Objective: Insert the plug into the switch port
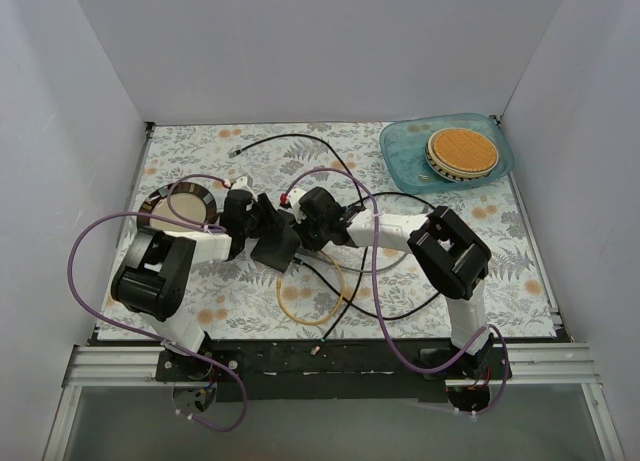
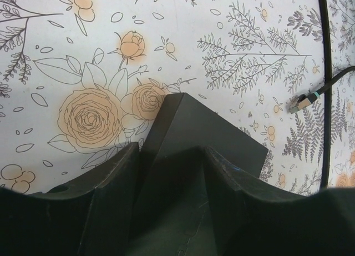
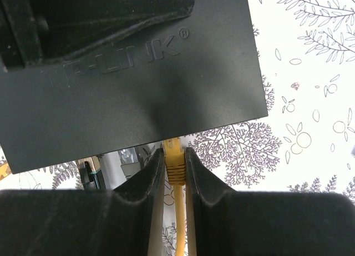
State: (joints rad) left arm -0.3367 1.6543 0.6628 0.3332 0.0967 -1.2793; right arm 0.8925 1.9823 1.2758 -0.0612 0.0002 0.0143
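I'd let go of the yellow plastic plug (image 3: 173, 162) at the box's long edge. The switch port is hidden under that edge. The right gripper (image 3: 173, 156), nearly closed, pinches the plug. Its head is in the flat black plastic switch box (image 3: 138, 84) mid-table. The left gripper (image 2: 169, 167), half spread, clasps that box.

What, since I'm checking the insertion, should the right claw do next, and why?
Probably open the right claw and let go: the plug it pinches already has its head in the switch port, only its yellow boot outside, and the left claw grips the switch. The port itself is hidden.
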